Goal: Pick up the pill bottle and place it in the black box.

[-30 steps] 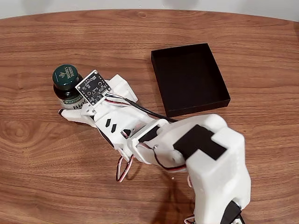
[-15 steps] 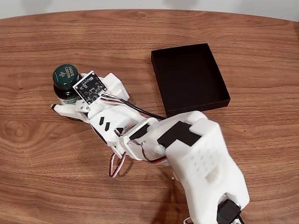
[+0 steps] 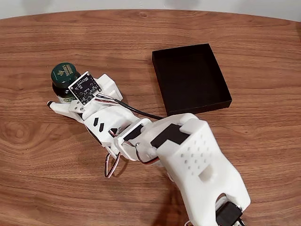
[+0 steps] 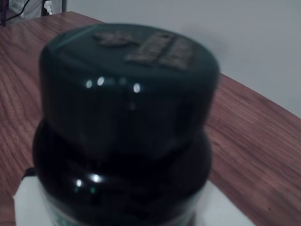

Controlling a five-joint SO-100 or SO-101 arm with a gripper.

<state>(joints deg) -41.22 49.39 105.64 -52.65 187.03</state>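
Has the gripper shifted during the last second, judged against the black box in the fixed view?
Yes. The gripper has slid left, away from the black box, closing in around the pill bottle, which also sits slightly farther left.

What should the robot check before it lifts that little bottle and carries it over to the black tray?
1. Pill bottle upright on the table: ok.
2. Claw at the bottle, which sits right in front of the wrist camera: ok.
3. Claw shut firmly on the bottle: cannot tell, the fingers are partly hidden.
4. Black box empty and ready: ok.
5. Table between bottle and box free of things: ok.
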